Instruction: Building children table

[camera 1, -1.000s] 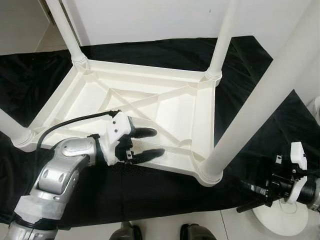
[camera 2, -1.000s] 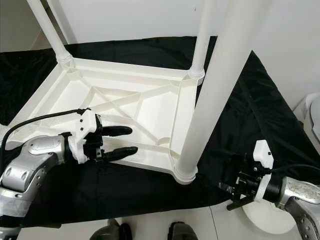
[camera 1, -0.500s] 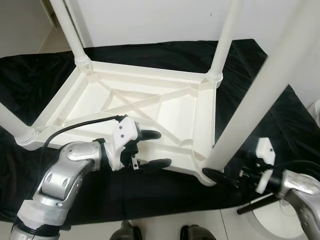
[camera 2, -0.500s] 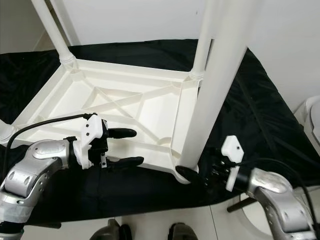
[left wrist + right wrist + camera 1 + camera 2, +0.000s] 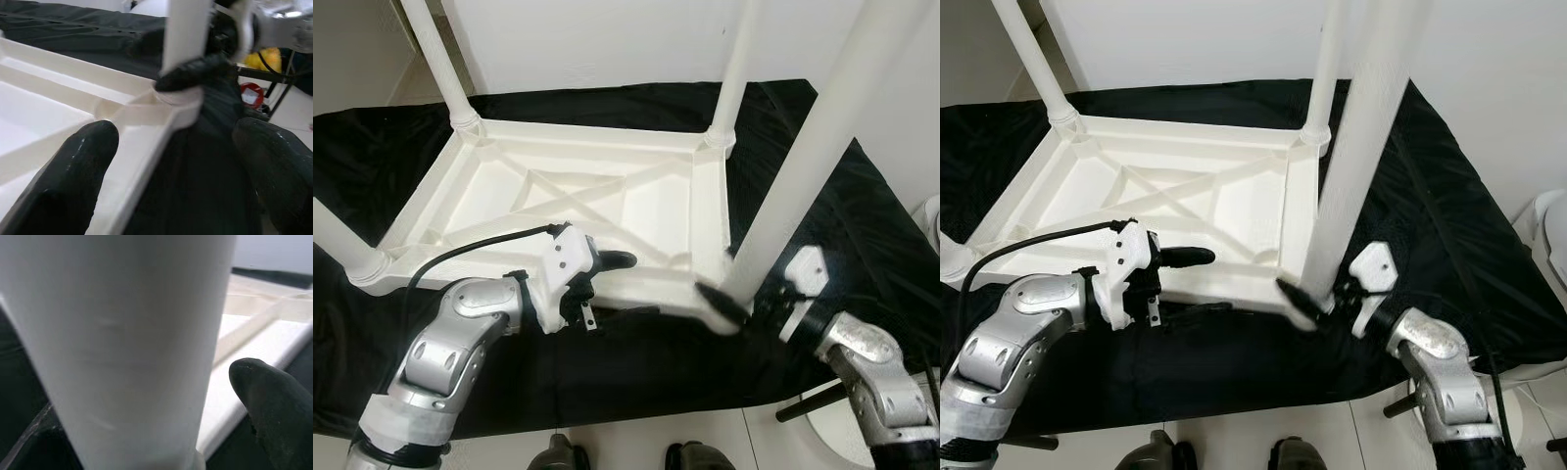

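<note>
Upturned white plastic children's table [image 5: 607,196] on black cloth [image 5: 803,137]: left gripper [image 5: 625,284] straddles its rim, fingers wide; right gripper [image 5: 1317,299] fingers span the near round white leg [image 5: 1356,147] (grip unclear, wrist view close-up)

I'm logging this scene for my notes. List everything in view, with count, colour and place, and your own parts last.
Table: one, white, upside down on the cloth.
Legs: four, white, standing up from the table's corners.
Cloth: one, black, spread under the table.
Round base: one, white, on the floor at the right.
Left claw: open, straddling the table's near rim.
Right claw: black fingers around the foot of the nearest leg.
</note>
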